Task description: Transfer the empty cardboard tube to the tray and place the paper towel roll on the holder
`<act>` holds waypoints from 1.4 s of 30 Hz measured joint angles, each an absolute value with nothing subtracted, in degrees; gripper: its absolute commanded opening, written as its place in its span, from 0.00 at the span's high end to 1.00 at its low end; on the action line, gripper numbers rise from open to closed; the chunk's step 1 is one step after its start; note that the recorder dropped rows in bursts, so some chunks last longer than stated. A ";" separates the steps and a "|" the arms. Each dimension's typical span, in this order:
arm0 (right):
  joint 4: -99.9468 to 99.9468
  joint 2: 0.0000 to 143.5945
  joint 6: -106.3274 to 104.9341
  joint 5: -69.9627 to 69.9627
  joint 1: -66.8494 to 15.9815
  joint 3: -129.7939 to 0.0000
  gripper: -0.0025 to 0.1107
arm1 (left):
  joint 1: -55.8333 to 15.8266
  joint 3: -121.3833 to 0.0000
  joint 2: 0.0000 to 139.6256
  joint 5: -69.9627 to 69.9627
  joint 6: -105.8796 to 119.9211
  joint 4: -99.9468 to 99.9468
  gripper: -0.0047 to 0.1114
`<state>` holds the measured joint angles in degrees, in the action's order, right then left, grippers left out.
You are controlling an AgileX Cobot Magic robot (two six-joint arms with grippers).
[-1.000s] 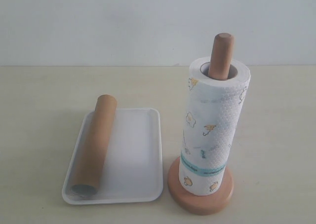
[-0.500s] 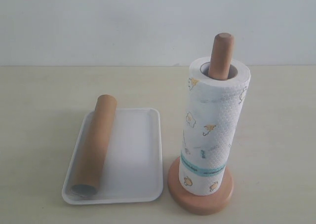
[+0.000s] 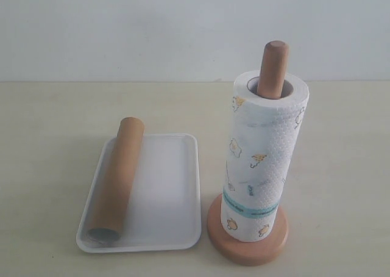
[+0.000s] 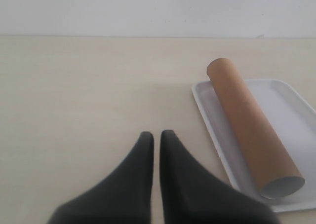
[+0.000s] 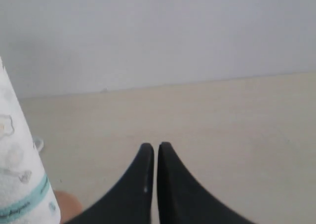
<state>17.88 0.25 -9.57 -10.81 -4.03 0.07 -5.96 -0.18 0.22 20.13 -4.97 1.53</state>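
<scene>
Left gripper (image 4: 156, 133): clenched, black tips pressed together, nothing held. Over pale table (image 4: 74, 95), just off the long side of the tray (image 4: 291, 110), clear of its rim. Right gripper (image 5: 156, 145): likewise clenched and empty, close beside the paper roll (image 5: 17, 169). Position against the tray not readable from its own view.

Nearest in the exterior view, to the right of the tray and apart from it: wooden holder (image 3: 247, 252), round base flat on the table, post upright. Slipped over the post and standing on the base: the paper roll, white and embossed, with small yellow-orange figures and a teal band low down. Rounded post top poking out above the hollow core.

Inside the tray, along its left long side: cardboard tube (image 3: 116, 179), brown, lying flat. One open end down by the tray's near rim, the other propped on the far rim and jutting a little past it. White tray floor showing between the tube and the right rim.

Beyond the tray: more table, then a plain light wall (image 3: 152, 27).
</scene>
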 measured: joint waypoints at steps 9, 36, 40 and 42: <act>14.50 0.25 -9.84 -18.49 -4.03 0.07 0.95 | -5.96 -0.18 0.22 20.13 -4.97 1.53 0.92; 15.65 0.25 -8.95 -23.17 -0.75 0.07 0.95 | -5.96 -0.18 0.22 20.13 -4.97 1.53 0.92; 15.78 0.25 -8.95 -23.17 -0.75 0.07 0.95 | -5.96 -0.18 0.22 20.13 -4.97 1.53 0.92; 15.78 0.25 -8.95 -23.17 -0.75 0.07 0.95 | -5.96 -0.18 0.22 20.13 -4.97 1.53 0.92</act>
